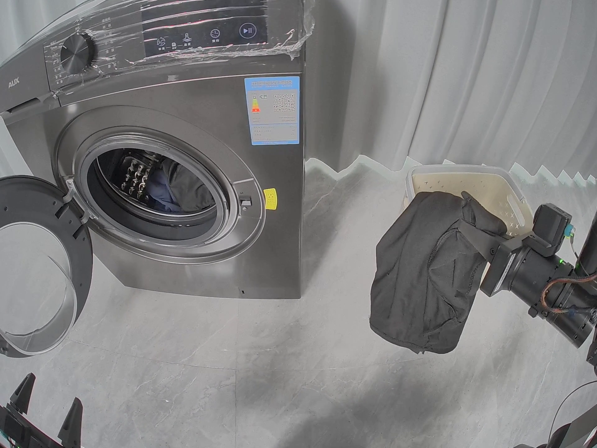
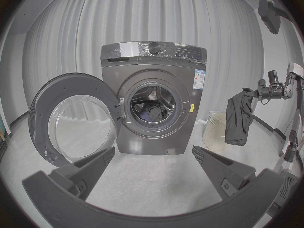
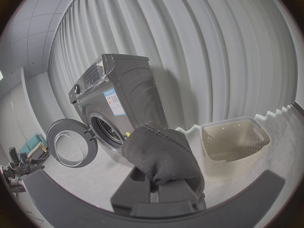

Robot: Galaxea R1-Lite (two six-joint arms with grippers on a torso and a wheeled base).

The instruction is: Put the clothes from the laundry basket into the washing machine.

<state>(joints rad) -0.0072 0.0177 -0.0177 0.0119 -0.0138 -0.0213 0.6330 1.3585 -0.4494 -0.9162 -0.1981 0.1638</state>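
My right gripper (image 1: 491,236) is shut on a dark grey garment (image 1: 429,272) that hangs in the air in front of the cream laundry basket (image 1: 513,197). The basket (image 3: 234,143) looks bare inside. To the left stands the grey washing machine (image 1: 186,157), its round door (image 1: 34,262) swung wide open. Dark and blue clothes (image 1: 180,191) lie in the drum. From the left wrist view the same garment (image 2: 238,117) dangles beside the basket (image 2: 215,129), right of the machine (image 2: 155,95). My left gripper (image 2: 152,162) is open, held well above the floor, facing the drum.
Pale marbled floor (image 1: 249,356) stretches between the machine and the basket. White pleated curtains (image 1: 466,63) hang behind both. The open door juts out to the machine's left.
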